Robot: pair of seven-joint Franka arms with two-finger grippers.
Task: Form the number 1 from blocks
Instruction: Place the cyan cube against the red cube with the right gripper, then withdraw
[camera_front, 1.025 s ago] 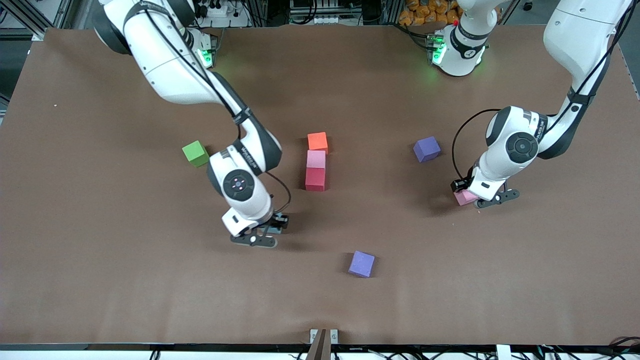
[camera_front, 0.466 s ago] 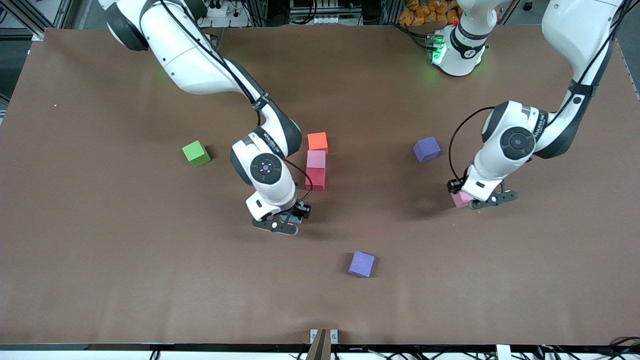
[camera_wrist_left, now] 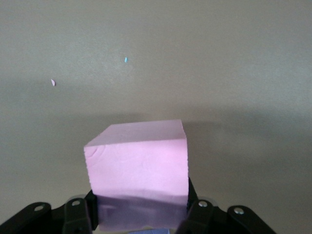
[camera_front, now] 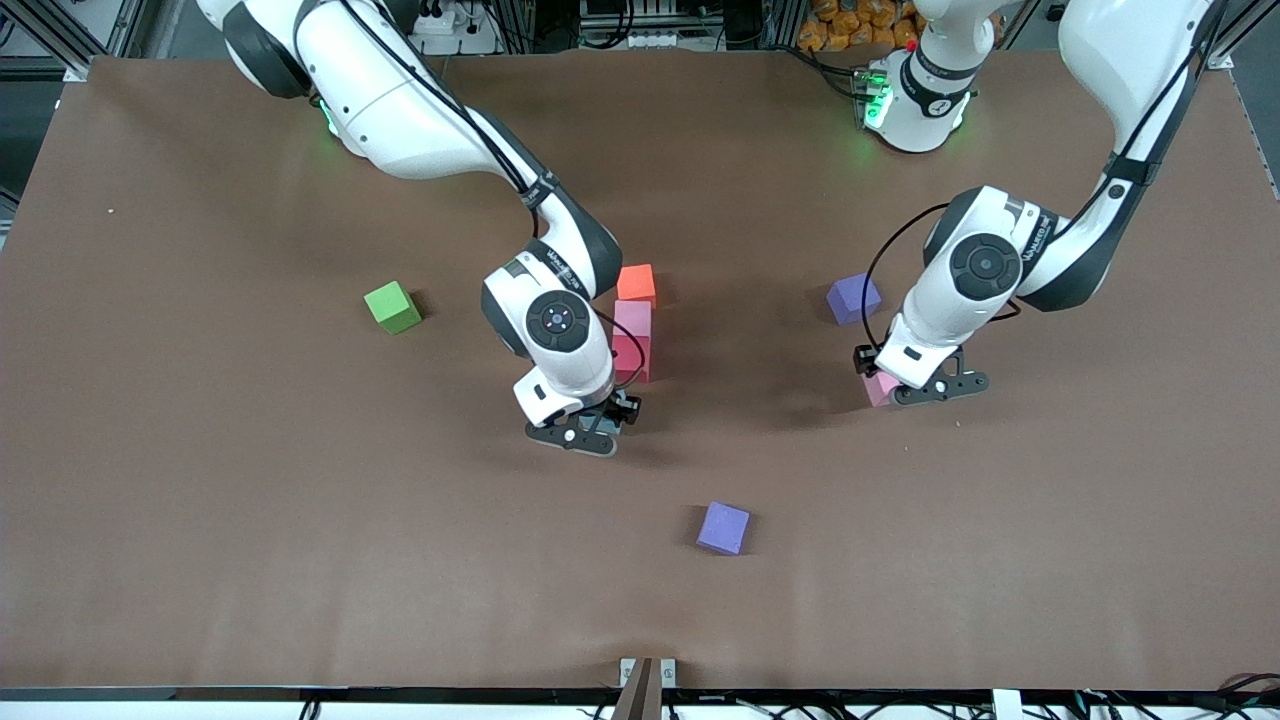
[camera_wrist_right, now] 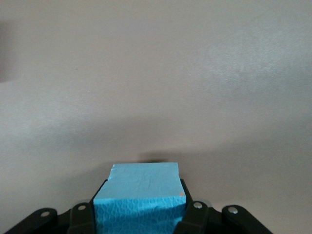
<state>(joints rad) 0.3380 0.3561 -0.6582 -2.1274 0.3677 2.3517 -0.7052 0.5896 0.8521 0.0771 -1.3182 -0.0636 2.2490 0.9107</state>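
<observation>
On the brown bench [camera_front: 200,500], a column stands half built: orange block [camera_front: 636,283], pink block [camera_front: 632,318] and red block [camera_front: 630,358] touch in a line. Both arms are carrying in the last pieces.

The right arm bends steeply down, its right tool [camera_front: 583,432] clenched on the light blue block [camera_wrist_right: 139,197], just over the bench beside the red block's nearer end. It likely needs to set the block flush there.

The left arm, elbow high, has its left tool [camera_front: 905,388] grasping the second pink block [camera_wrist_left: 138,173], low over the bench near a purple cube [camera_front: 853,298]. It probably forms the numeral's flag beside the orange block.
</observation>
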